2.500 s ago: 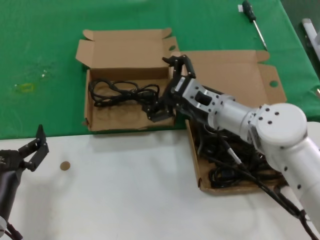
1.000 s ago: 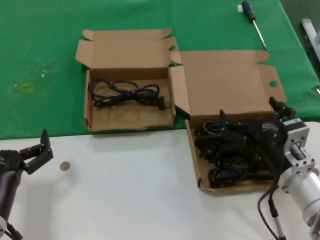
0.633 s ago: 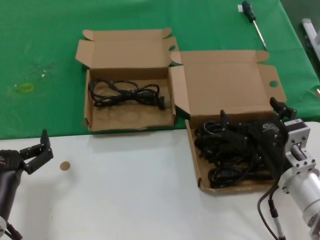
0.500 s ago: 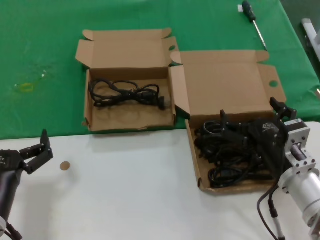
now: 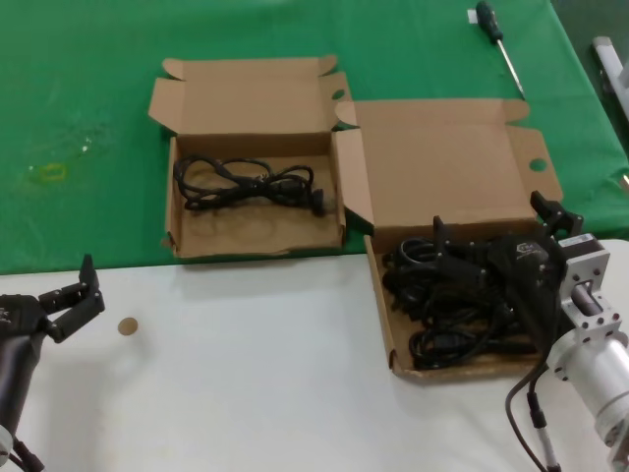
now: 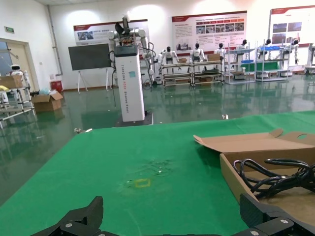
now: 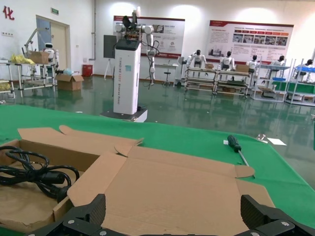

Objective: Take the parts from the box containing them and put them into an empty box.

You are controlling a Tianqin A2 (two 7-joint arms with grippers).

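The larger cardboard box [image 5: 442, 167] lies at the right with its lid open and holds a pile of several black power cables [image 5: 437, 310]. The smaller box [image 5: 246, 231] stands to its left with one coiled cable [image 5: 246, 184] inside. My right gripper [image 5: 491, 224] is open and empty, just above the far right part of the pile. In the right wrist view my right gripper [image 7: 174, 216] faces the larger box's lid [image 7: 172, 187], with the smaller box's cable [image 7: 34, 176] off to one side. My left gripper [image 5: 67, 293] is open and parked over the white table at the near left.
A black-handled screwdriver [image 5: 496, 39] lies on the green cloth at the far right. A small brown disc [image 5: 127, 325] lies on the white table near my left gripper. A white object [image 5: 611, 59] shows at the right edge. The left wrist view shows the smaller box [image 6: 256, 147].
My right arm has pulled back from the smaller box, leaving one cable in it, and now hovers over the larger box's pile. It has held still for the last second.
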